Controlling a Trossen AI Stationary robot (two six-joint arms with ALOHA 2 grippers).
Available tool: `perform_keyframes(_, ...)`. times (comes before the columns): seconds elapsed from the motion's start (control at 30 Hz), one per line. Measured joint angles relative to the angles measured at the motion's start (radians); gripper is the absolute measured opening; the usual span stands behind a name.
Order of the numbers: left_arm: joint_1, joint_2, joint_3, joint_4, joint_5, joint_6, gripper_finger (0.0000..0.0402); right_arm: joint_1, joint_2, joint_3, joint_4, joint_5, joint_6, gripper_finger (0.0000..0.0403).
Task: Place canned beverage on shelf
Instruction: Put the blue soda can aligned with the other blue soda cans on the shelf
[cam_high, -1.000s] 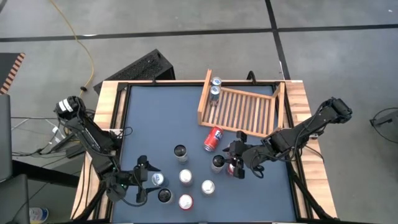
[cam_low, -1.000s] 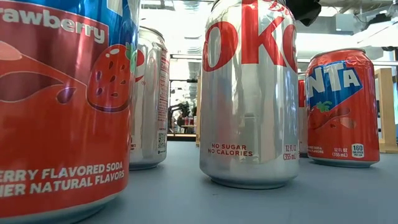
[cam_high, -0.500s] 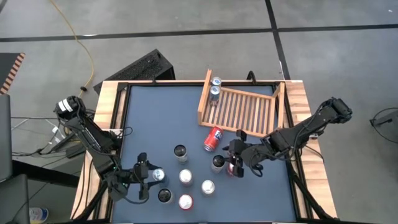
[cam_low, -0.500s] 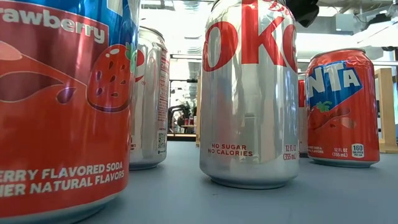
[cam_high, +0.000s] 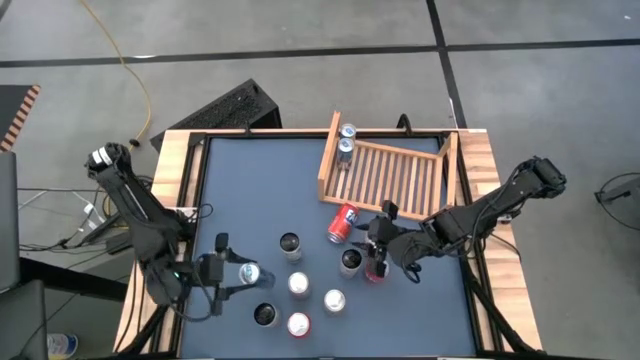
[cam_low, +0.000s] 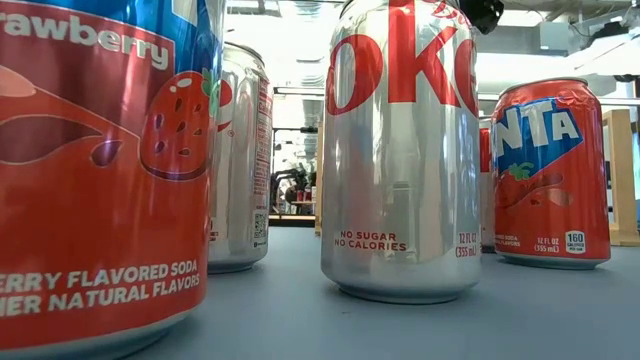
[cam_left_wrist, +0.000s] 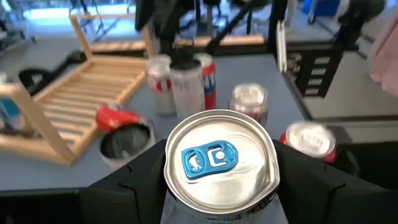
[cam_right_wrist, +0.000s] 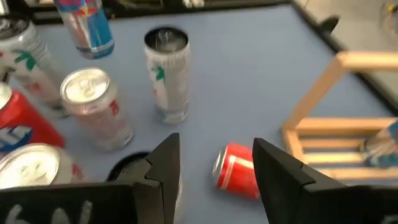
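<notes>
1. High view: left gripper (cam_high: 232, 272) clamped on blue-tab can (cam_high: 250, 274), near table front-left.
2. Right gripper (cam_high: 377, 250) grips nothing.
3. Pickup step; next lift, carry to shelf (cam_high: 392, 175).

In the low view, the red-and-blue strawberry soda can (cam_low: 100, 170) and the silver diet cola can (cam_low: 400, 150) run past the picture's top edge. The light wooden slatted shelf (cam_low: 620, 175) shows a board at each end.
</notes>
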Motion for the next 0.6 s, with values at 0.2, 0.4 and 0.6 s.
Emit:
perform_keyframes(0.2,0.038,-0.137,0.000,-0.007,0.131,0.148,0.0225,-0.025,0.000,0.000,0.139,0.001,-0.121,0.0179)
perform_keyframes(0.4,0.160,-0.243,0.000,-0.004,0.403,0.341,0.0225,-0.077,0.018,-0.002,0.306,-0.185,-0.288,0.0179)
perform_keyframes(0.6,0.339,-0.287,0.000,0.004,0.718,0.461,0.0225,-0.135,0.016,0.000,0.410,-0.446,-0.337,0.0195)
